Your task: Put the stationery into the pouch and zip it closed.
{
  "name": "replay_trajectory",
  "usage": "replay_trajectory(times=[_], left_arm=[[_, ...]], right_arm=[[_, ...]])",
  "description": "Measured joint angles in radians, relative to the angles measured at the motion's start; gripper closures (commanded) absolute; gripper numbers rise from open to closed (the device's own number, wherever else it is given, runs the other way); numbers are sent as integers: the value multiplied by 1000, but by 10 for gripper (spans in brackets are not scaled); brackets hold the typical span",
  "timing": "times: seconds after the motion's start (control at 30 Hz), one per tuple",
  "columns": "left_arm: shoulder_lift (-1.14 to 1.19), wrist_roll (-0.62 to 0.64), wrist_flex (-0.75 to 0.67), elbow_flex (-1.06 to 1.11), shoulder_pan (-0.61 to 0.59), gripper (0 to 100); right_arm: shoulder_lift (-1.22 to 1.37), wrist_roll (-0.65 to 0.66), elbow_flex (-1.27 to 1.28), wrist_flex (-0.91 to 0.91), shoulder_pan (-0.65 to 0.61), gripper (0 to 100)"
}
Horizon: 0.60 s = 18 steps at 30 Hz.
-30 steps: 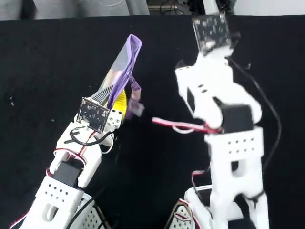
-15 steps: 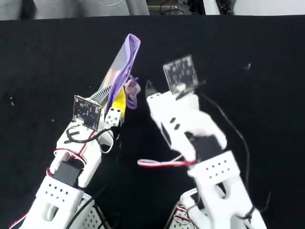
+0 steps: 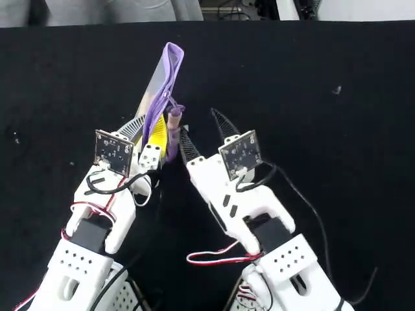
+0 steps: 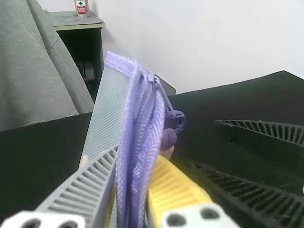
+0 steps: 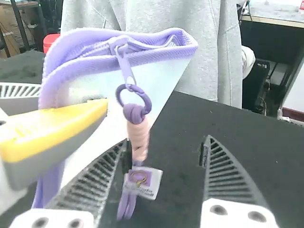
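The purple pouch (image 3: pixel 159 97) is held up off the black table (image 3: pixel 337 129), slanting upward. My left gripper (image 3: pixel 154 137) is shut on its lower part, one grey and one yellow finger (image 4: pixel 173 187) pinching the fabric (image 4: pixel 135 137). From the zipper slider hangs a purple ring with a pink cord and a small tag (image 5: pixel 139 183). My right gripper (image 3: pixel 198 123) stands open just beside the pouch. One of its black fingers (image 5: pixel 92 190) nearly touches the hanging pull (image 5: pixel 134 107); the other is well apart. The zipper line (image 5: pixel 142 40) looks drawn together along the top edge.
The table's far edge (image 3: pixel 259 21) runs along the back, with a person's grey clothing (image 5: pixel 156 19) and furniture behind it. Both arm bases (image 3: pixel 84 259) crowd the near edge. Red and white cables (image 3: pixel 217 256) loop by the right arm.
The right arm has swung from the back right over to the pouch, and its open fingers now sit by the zipper pull. The left arm shifted the pouch slightly more upright.
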Motion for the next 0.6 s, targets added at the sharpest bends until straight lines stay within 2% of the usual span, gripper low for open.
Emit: replay_trajectory(times=[0.6], left_arm=[[-6,0,17,-2,12,973]], right_arm=[[44,63,0,-38,-46,766]])
